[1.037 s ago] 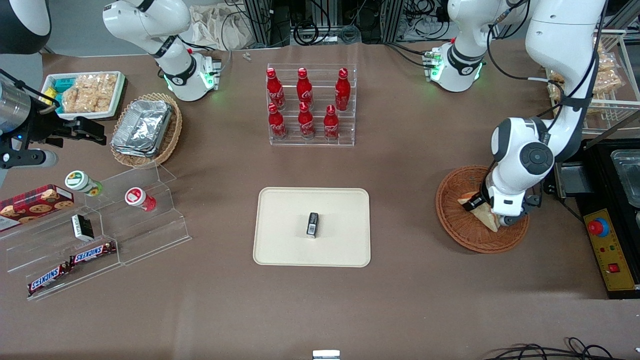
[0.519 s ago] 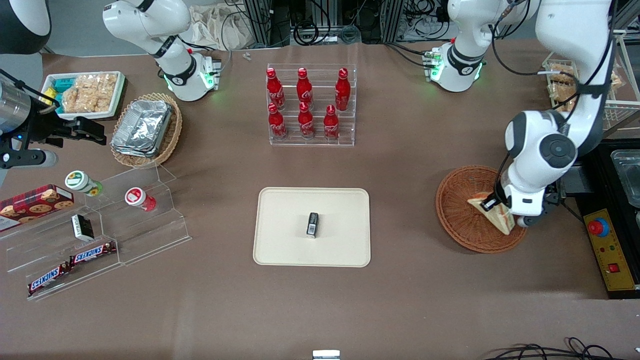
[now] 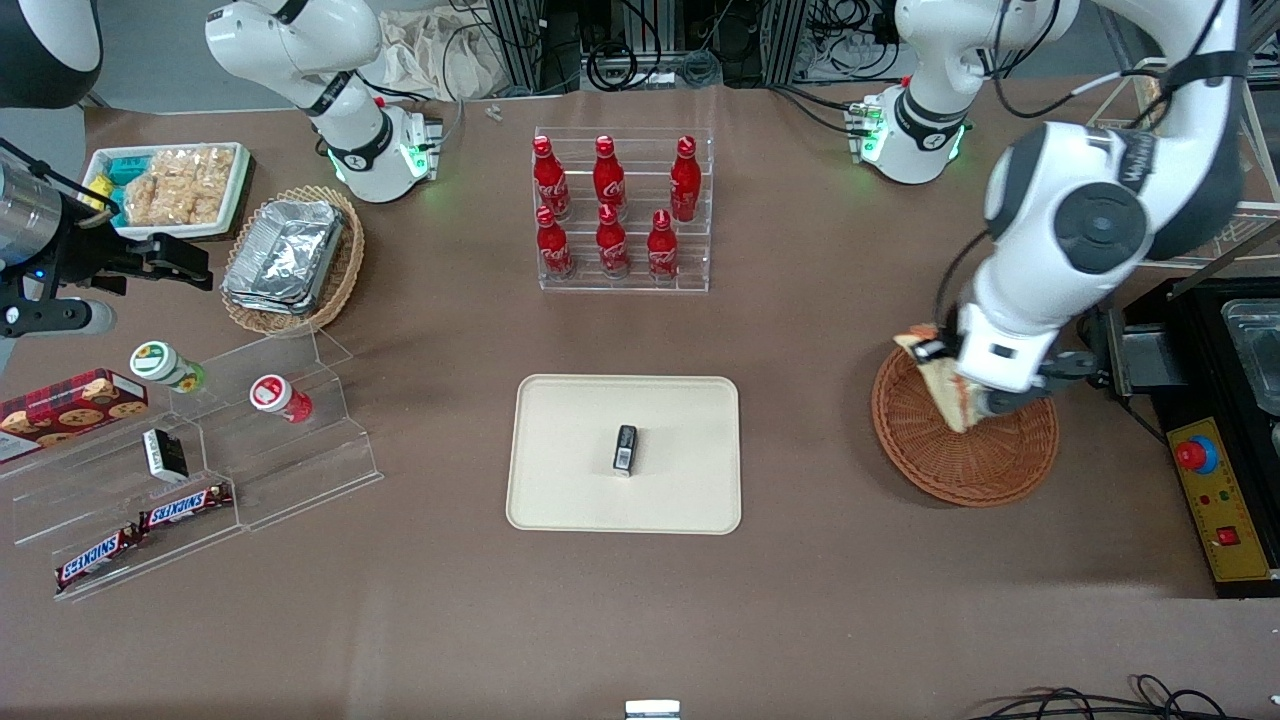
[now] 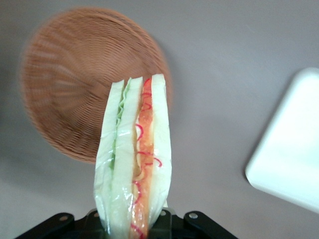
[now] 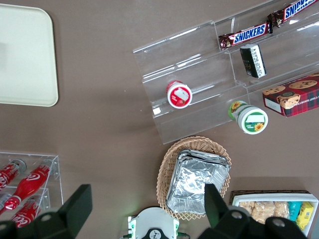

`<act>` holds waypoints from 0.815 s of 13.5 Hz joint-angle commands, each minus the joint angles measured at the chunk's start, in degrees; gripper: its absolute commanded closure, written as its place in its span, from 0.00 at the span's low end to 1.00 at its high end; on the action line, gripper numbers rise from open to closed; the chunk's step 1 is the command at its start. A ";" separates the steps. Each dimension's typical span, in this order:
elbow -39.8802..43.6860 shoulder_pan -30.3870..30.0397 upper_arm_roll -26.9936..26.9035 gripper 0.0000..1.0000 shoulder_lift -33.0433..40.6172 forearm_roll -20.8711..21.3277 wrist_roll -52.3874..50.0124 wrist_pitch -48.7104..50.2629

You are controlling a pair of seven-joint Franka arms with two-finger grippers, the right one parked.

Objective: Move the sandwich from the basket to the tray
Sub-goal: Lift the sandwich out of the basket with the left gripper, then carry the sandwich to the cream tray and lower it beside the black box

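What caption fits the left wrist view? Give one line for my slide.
Gripper shut on the sandwich, lifted above the basket, tray nearby.

"SNICKERS" on chocolate bars [image 3: 185,507], Coca-Cola script on bottles [image 3: 609,240]

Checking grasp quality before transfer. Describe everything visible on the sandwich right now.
The triangular white-bread sandwich is wrapped in clear film, with three pale bread layers, green lettuce in one seam and orange-red filling with red strips in the other. The left arm's end effector is shut on it at its base, so it sticks out cut edge showing. It hangs clear above the round reddish-brown wicker basket, touching nothing else, not yet at the cream rectangular tray.
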State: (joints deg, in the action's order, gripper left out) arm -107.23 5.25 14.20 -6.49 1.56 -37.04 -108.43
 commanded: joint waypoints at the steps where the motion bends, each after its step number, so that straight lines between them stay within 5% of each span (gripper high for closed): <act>1: 2.55 -0.50 5.12 1.00 -2.90 -4.45 3.90 -0.37; 4: 5.53 0.81 11.88 1.00 -10.10 -3.86 3.04 -7.31; 7: 7.47 6.43 12.17 1.00 -15.64 1.66 0.84 -8.90; 11: 7.82 6.35 12.17 1.00 -24.60 4.14 4.42 -22.84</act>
State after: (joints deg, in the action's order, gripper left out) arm -102.31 11.88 26.32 -25.66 4.11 -35.21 -127.03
